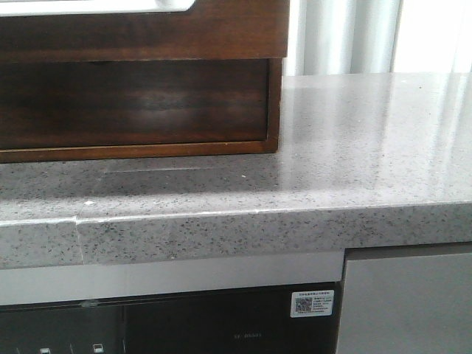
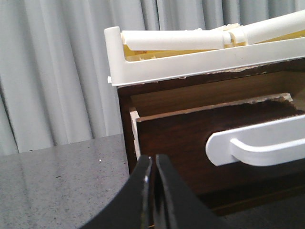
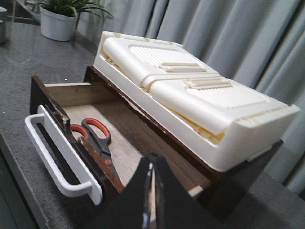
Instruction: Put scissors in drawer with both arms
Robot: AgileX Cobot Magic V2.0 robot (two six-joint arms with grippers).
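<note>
- Nearest the right wrist camera, the right gripper (image 3: 151, 191) is seen with its two dark fingers pressed together and nothing between them.
- Beyond it, the drawer (image 3: 71, 98) is shown pulled out of the dark wooden cabinet (image 3: 248, 167), its white handle (image 3: 57, 162) fixed across the front.
- The scissors (image 3: 95, 138) are seen lying flat on the drawer floor, just behind the front panel, the orange-lined loops towards the far end and the blades towards the camera.
- A cream plastic case (image 3: 190, 90) is set on top of the cabinet; a potted plant (image 3: 59, 21) stands well apart on the counter.
- In the left wrist view, the left gripper (image 2: 153, 191) is likewise closed on nothing, held near the drawer front, beside the white handle.
- From the front, only the grey speckled counter (image 1: 354, 162) and the cabinet's lower part are visible; neither arm is seen there.
</note>
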